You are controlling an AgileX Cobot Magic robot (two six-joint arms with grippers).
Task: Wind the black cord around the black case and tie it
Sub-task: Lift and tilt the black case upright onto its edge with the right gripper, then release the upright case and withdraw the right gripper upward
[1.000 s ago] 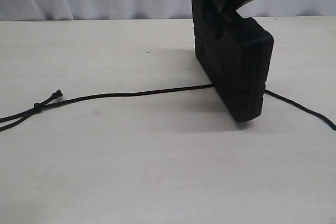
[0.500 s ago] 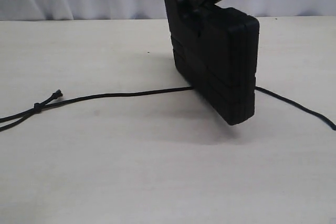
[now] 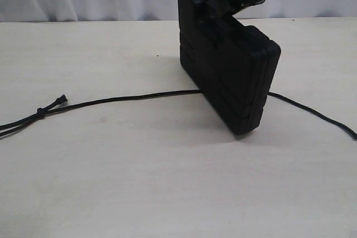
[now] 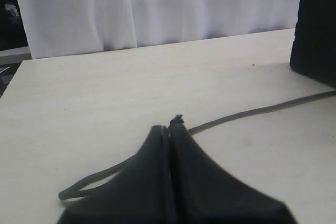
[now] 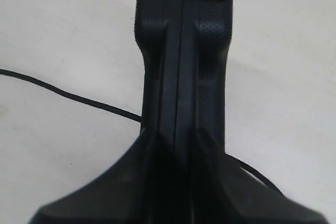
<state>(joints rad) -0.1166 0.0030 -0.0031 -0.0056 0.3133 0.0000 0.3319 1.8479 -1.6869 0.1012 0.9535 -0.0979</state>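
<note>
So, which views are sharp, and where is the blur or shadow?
Exterior view: sharp, even light, soft shadow on the table beside the black case. Left wrist view: left gripper blurred up close, black cord soft. Right wrist view: case texture sharp, right gripper blurred.

No text, label, brand, number or sign can be read in any of the views. The black case shows only plain moulded ridges on its faces, with no lettering that can be made out.
</note>
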